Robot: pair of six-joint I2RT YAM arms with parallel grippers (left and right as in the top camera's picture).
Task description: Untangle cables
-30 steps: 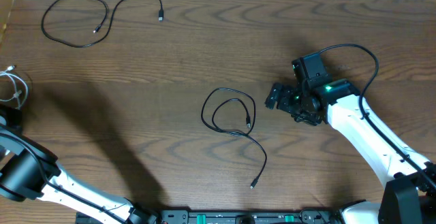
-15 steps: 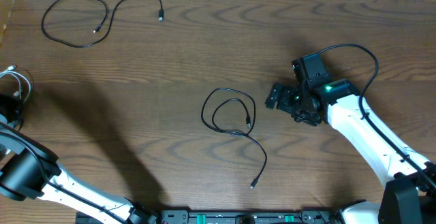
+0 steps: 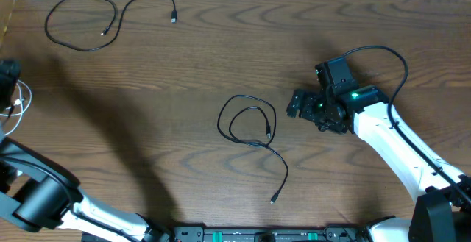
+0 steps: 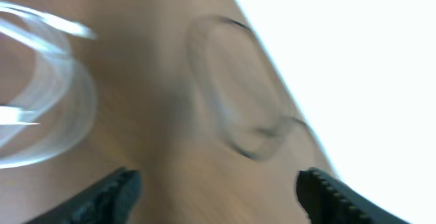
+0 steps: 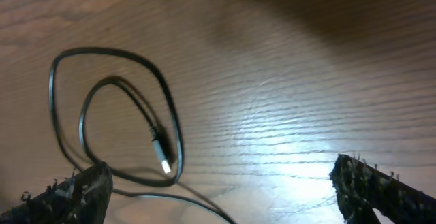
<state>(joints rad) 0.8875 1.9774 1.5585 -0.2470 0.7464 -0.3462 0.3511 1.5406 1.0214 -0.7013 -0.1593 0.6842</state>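
We read the left gripper (image 4: 218, 186) as spread wide and empty, near the white cable (image 4: 85, 98) at the left edge of the table (image 3: 184, 58) (its wrist view is blurred). The right gripper (image 5: 218, 183) is also wide and empty, beside the central black cable (image 5: 161, 150). The second black cable (image 3: 115, 15) lies apart at the far left corner.

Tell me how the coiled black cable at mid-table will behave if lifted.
Probably floppy: the black cable lies in loose, uneven loops, so it would likely sag and uncoil. Likely very light, being thin. Pushed, it may slide easily on the smooth wood table.
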